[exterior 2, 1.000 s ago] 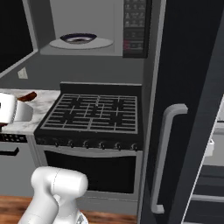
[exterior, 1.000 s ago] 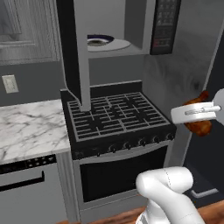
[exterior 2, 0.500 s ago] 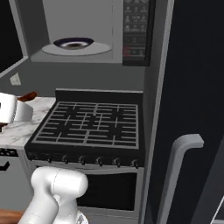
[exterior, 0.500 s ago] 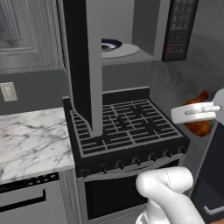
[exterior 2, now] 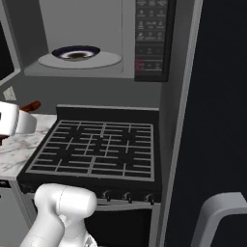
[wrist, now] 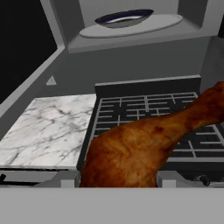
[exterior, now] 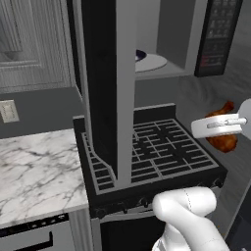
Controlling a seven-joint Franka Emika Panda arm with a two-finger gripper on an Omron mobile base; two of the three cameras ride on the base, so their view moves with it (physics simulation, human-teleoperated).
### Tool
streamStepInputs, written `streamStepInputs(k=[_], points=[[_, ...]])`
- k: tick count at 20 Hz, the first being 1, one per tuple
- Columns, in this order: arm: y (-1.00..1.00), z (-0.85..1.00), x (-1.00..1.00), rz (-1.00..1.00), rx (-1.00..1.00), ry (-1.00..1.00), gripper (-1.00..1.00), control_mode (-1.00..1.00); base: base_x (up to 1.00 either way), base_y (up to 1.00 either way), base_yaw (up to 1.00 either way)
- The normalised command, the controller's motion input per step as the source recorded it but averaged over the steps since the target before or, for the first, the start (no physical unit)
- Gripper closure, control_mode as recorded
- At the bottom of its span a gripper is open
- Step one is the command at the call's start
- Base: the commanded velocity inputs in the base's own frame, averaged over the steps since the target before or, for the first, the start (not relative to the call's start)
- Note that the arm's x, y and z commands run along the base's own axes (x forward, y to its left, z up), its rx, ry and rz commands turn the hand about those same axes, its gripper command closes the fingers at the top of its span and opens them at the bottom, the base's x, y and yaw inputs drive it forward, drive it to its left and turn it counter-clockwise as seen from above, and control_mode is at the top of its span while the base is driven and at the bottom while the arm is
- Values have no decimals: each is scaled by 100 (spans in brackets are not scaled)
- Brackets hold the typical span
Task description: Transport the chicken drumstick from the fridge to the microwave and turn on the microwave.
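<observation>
My gripper (exterior: pixel 219 125) is shut on the chicken drumstick (exterior: pixel 223 140), a glossy reddish-brown piece, held in the air in front of the stove. In the hand view the drumstick (wrist: pixel 144 148) covers the lower middle, its thin end pointing up to the right. The microwave (exterior 2: pixel 82 36) hangs above the stove with its door (exterior: pixel 104 83) swung wide open. Inside, a dark bowl (exterior 2: pixel 76 52) sits on the pale turntable plate (exterior 2: pixel 103 61). Its black button panel (exterior 2: pixel 153 38) has red marks. The fridge (exterior 2: pixel 217 106) stands dark at the right with a grey handle (exterior 2: pixel 219 212).
A black grated stove (exterior 2: pixel 96 149) lies under the microwave, knobs along its front. A marble counter (exterior: pixel 39 171) runs to its left, with a wall outlet (exterior: pixel 7 111) above it. The open microwave door juts out over the stove's left part.
Both base views have shifted and the scene has grown larger: the base has driven closer to the stove and microwave. The gripper keeps the drumstick in the same pose.
</observation>
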Motion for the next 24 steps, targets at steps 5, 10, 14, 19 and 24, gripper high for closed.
streamStepInputs(k=[5, 10, 14, 19, 24], points=[[0, 0, 0, 0, 0, 0, 100, 100, 2, 4, 1], [0, 0, 0, 0, 0, 0, 100, 100, 0, 0, 0], [0, 0, 0, 0, 0, 0, 100, 100, 0, 0, 0], [0, 0, 0, 0, 0, 0, 100, 100, 0, 0, 0], [0, 0, 0, 0, 0, 0, 100, 100, 0, 0, 0]])
